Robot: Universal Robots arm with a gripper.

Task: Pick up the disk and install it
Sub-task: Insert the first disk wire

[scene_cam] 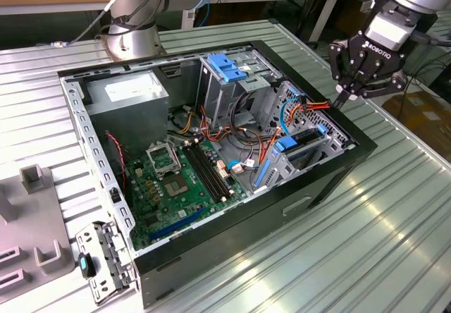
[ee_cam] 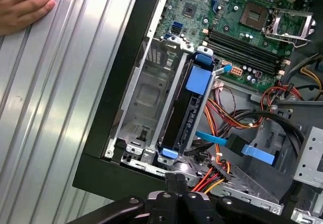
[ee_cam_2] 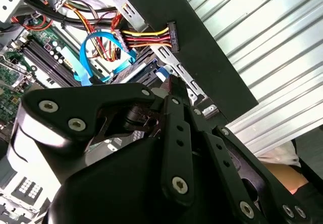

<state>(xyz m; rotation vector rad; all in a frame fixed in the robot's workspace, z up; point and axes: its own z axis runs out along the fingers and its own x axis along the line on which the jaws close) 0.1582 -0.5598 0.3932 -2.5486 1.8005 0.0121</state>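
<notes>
The disk stands on edge in a bay of the open computer case, at the exterior view's right. Its dark face shows between blue carrier rails, with a blue end tab. In the exterior view the disk lies just inside the case wall. My gripper hangs above that wall, a little beyond the disk, fingers shut with nothing between them. In both wrist views the gripper is close to a red-and-yellow power connector that lies loose next to the bay.
A grey power-supply box fills the case's far corner; a tall drive cage with a blue latch stands mid-case. The motherboard covers part of the case floor. A person's hand rests on the ribbed metal table. A grey fixture sits at the exterior view's left.
</notes>
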